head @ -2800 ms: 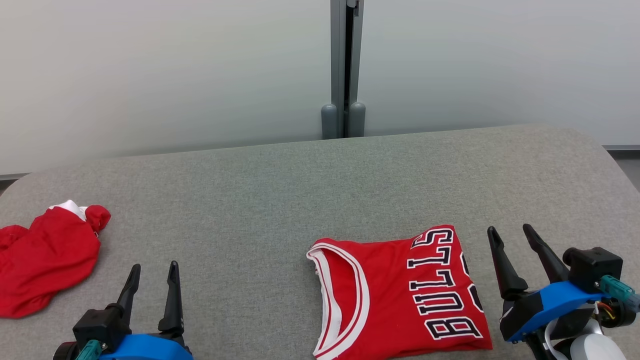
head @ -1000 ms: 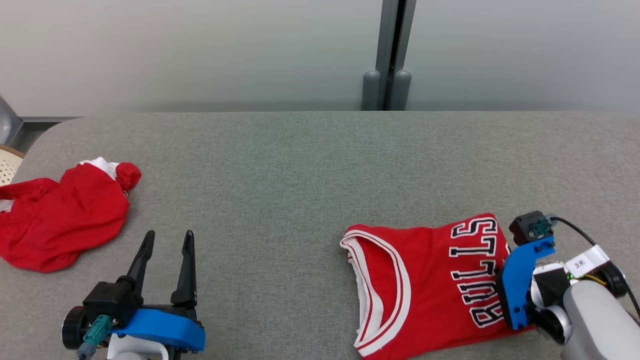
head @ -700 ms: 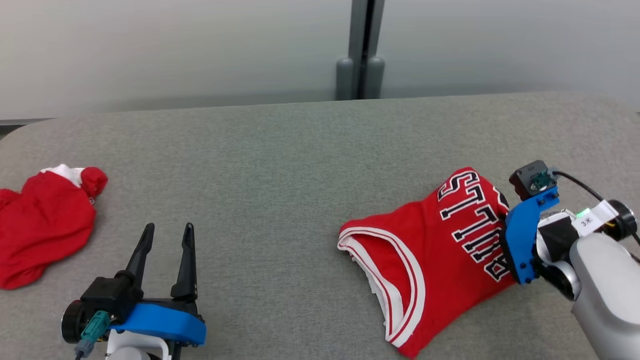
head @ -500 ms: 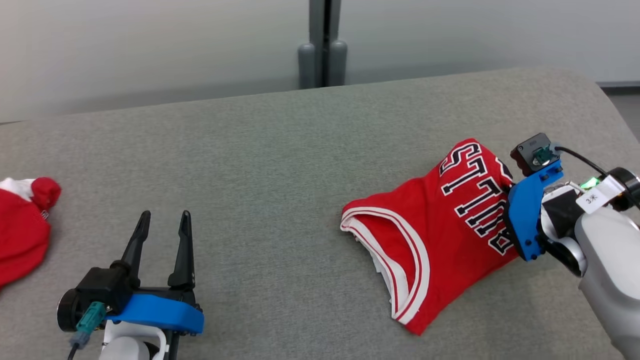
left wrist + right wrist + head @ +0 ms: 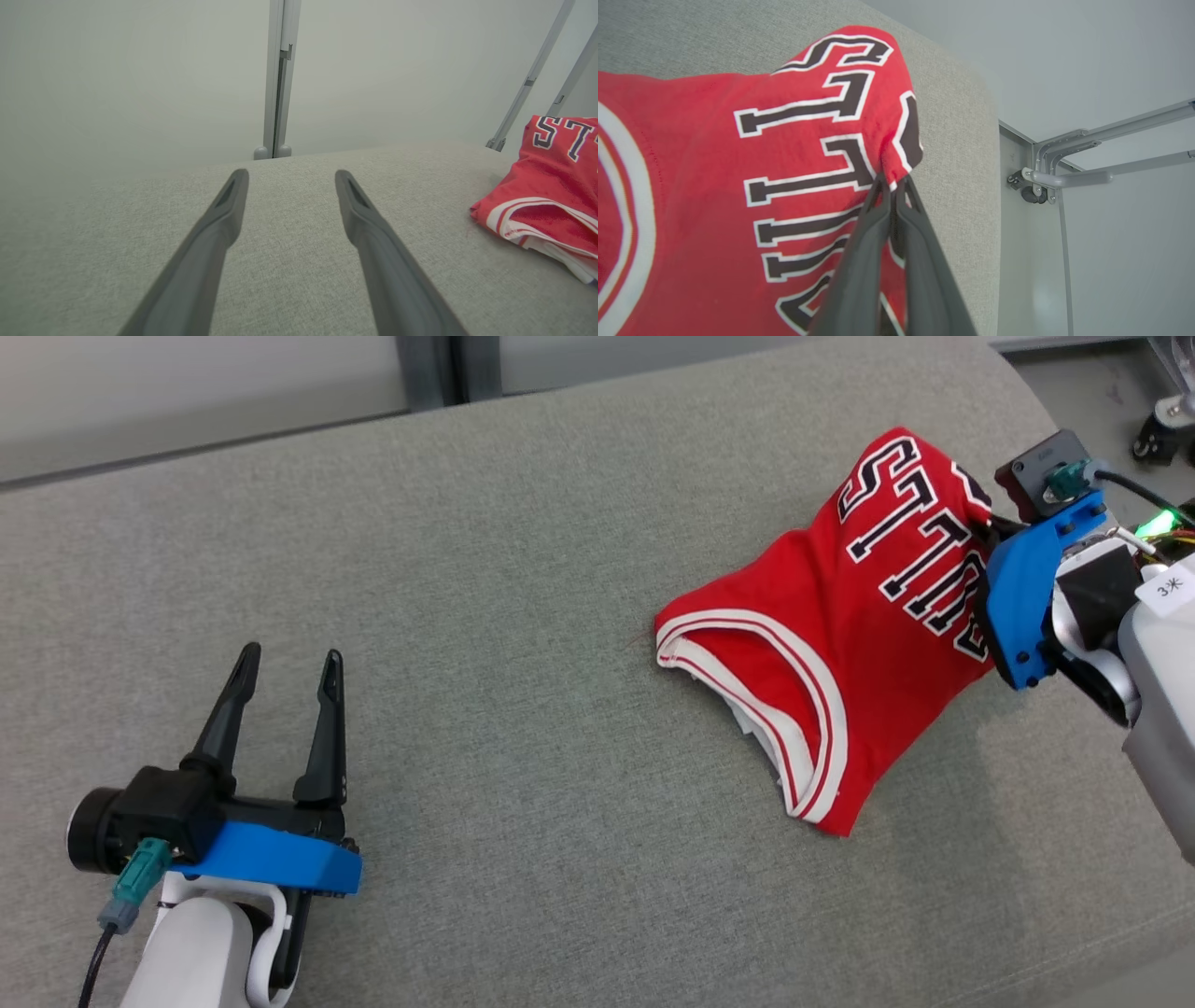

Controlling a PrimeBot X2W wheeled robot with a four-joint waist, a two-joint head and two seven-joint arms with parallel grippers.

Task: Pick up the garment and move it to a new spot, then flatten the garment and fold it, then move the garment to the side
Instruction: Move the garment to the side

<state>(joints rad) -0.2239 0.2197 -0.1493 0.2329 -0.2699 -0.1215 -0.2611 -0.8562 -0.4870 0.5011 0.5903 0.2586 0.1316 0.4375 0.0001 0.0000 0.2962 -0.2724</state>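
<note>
The folded red jersey point(image 5: 840, 616) with black and white lettering lies on the grey padded table point(image 5: 513, 569) near its right end. Its lettered side is lifted and its white-trimmed neck opening trails on the table. My right gripper point(image 5: 982, 523) is shut on the jersey's lettered edge, and the right wrist view shows the gripper point(image 5: 892, 184) pinching a fold of the jersey point(image 5: 738, 163). My left gripper point(image 5: 285, 667) stands open over bare table at the lower left, holding nothing. In the left wrist view the gripper point(image 5: 289, 179) has the jersey point(image 5: 551, 186) far to its right.
The table's rounded right edge point(image 5: 1036, 401) is close to the jersey, with floor beyond it. A grey metal frame point(image 5: 1064, 177) stands past that edge. A pale wall with a grey post point(image 5: 278, 79) backs the table.
The head camera has turned right and down. My right gripper shut on the jersey's lettered edge and carried it up and toward the table's right end. The left gripper stays open.
</note>
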